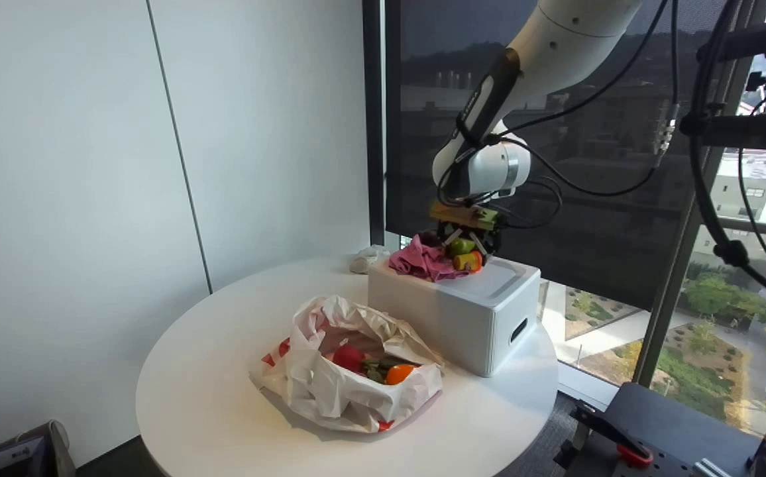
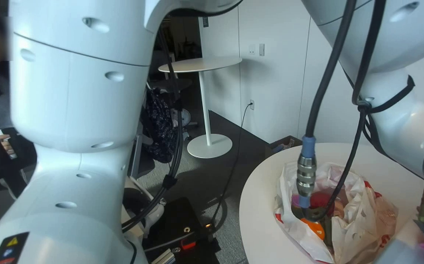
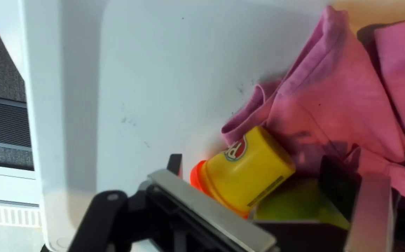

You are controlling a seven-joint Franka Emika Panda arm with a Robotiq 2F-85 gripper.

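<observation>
In the wrist view we see the pincer (image 3: 255, 168) spread apart, clamped on nothing that we can make out, with the yellow tub (image 3: 248, 171) lying on its side between its tips. At four o'clock from the tub, just beside it, sits a green thing (image 3: 293, 203); at two o'clock a pink cloth (image 3: 339, 108) bunches up, probably bracing the tub against rolling. All three are atop a white box (image 1: 449, 321) that seems to serve as a raised stand. In an exterior view, at eight o'clock from the box, a plastic bag (image 1: 336, 395) lies on the desk (image 1: 204, 384), its raised sides likely penning in its contents. We count one tub, one green thing, one cloth, one box and one bag, holding one red item (image 1: 348, 358), one orange item (image 1: 399, 374) and others too overlapped to count.
</observation>
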